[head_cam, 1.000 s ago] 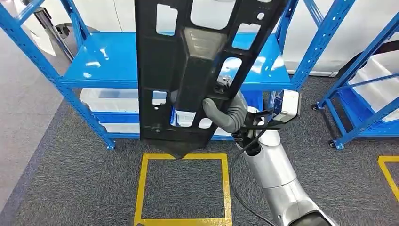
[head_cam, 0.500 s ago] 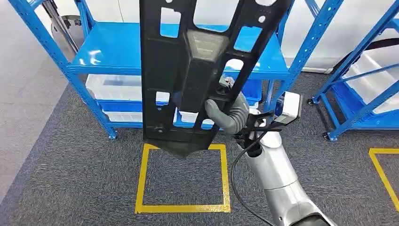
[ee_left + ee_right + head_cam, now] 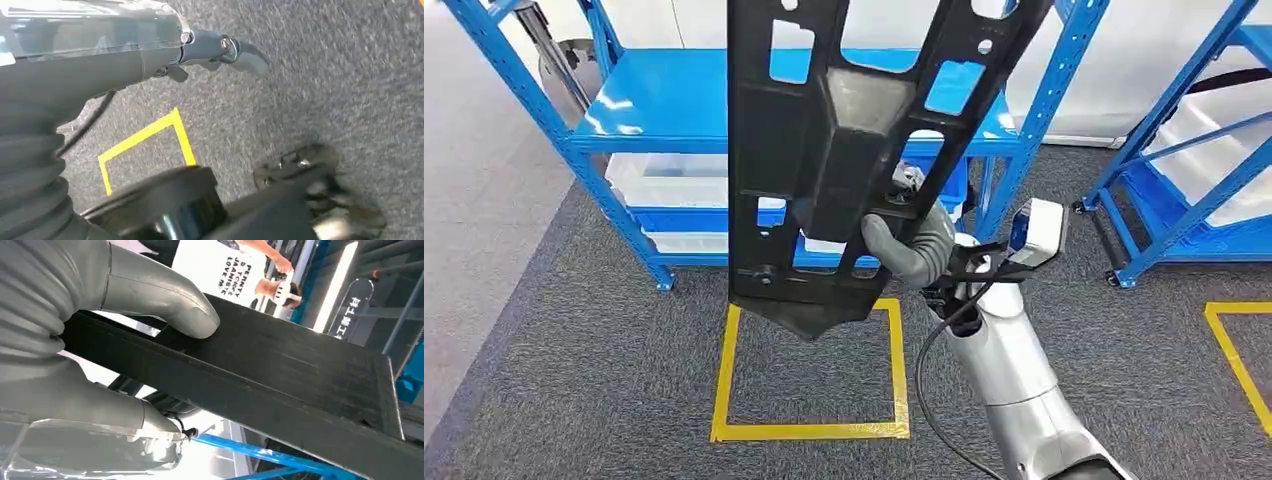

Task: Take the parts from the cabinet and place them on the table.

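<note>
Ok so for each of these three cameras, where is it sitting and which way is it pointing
Head view: high on the body, looking forward and down at the blue rack, black panel, yellow floor square; right hand and arm show.
Left wrist view: behind the hanging left hand, facing carpet.
Right wrist view: behind the right hand, on the panel.
Shared: panel in head and right wrist views.

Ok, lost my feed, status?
Right hand grips black panel, held upright. Left hand holds nothing, fingers apart. Blue rack ahead.
</note>
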